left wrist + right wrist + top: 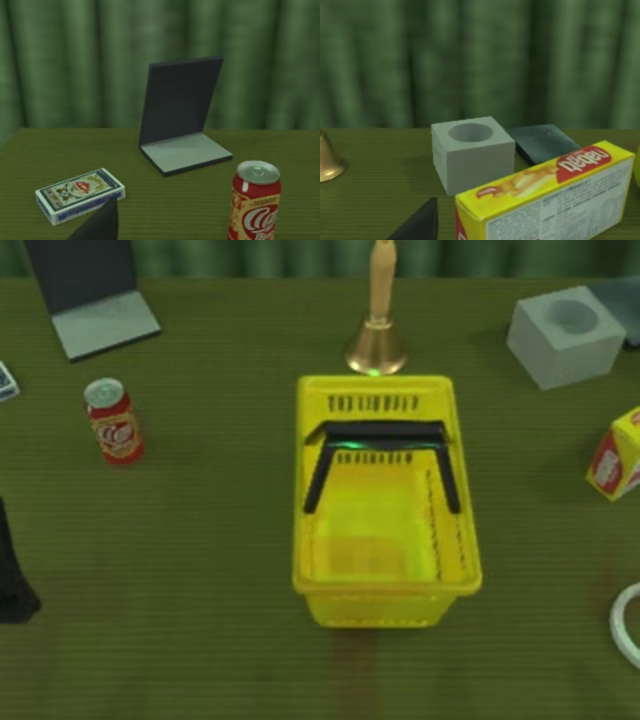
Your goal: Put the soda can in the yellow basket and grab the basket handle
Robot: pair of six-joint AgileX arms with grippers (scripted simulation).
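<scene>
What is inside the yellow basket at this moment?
The yellow basket holds nothing: the top view shows its bare yellow floor. The basket handle lies folded across the opening and covers a strip beneath. The soda can stands outside, on the table's left.

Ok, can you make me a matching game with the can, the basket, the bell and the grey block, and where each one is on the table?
Things:
1. can
2. basket
3. bell
4. grey block

Places, as the top view shows them:
A. far right corner
B. left side, standing upright
C. middle of the table
D. just behind the basket

Pairs: 1-B, 2-C, 3-D, 4-A
</scene>
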